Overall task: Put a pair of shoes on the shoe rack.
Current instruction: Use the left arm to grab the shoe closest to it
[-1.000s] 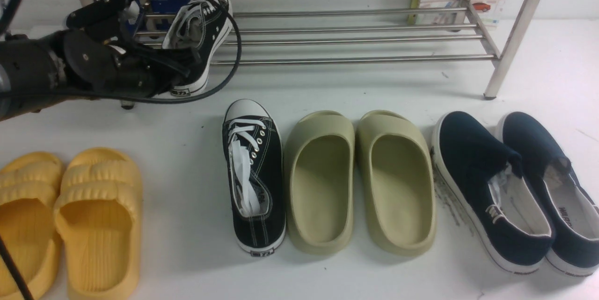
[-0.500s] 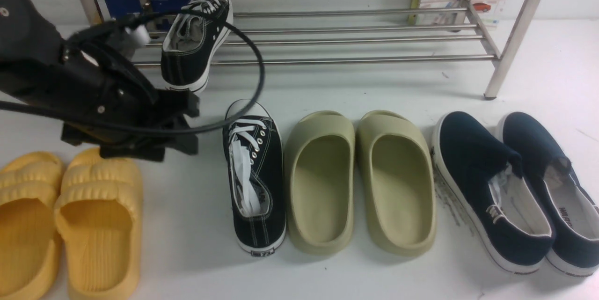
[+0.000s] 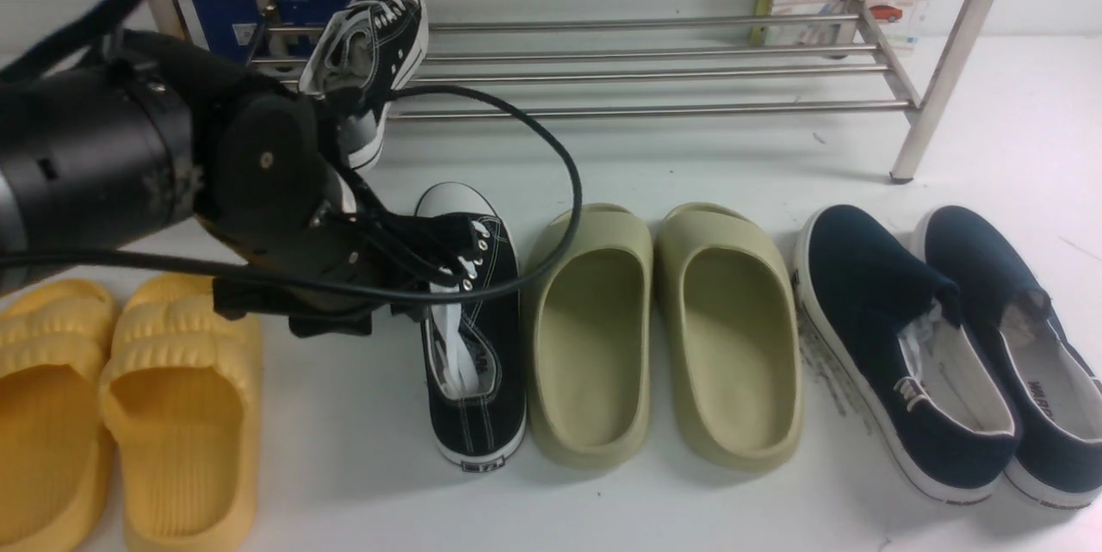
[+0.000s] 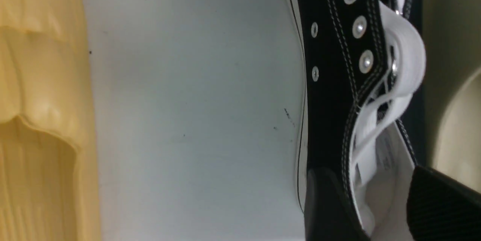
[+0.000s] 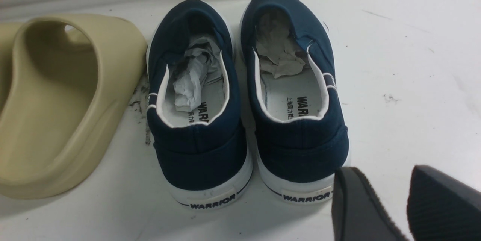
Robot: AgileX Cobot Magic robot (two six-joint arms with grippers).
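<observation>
- A shiny shoe rack (image 3: 646, 111) stands at the back of the white counter (image 3: 689, 509).
- One black sneaker (image 3: 370, 35) sits on the bottom rails at the rack's left end. It leans, with its white toe toward the back of the rack and its heel poking out past the front rail.
- The other black sneaker (image 3: 473, 362) lies flat on the counter in front of the rack, with its toe toward the rack.
- The left pincer (image 4: 375, 181) hangs over the middle of this sneaker. Its two fingers are apart, one at each side of the shoe's hole. I cannot tell if they touch it.
- The right pincer (image 5: 391, 184) is open with nothing in it. It is just behind the heels of the navy slip-ons (image 5: 248, 120), which lie in front of the rack's right end.
- Olive slippers (image 3: 663, 337) lie in front of the rack's middle.
- Yellow slippers (image 3: 172, 397) lie in front of the rack's left end.
</observation>
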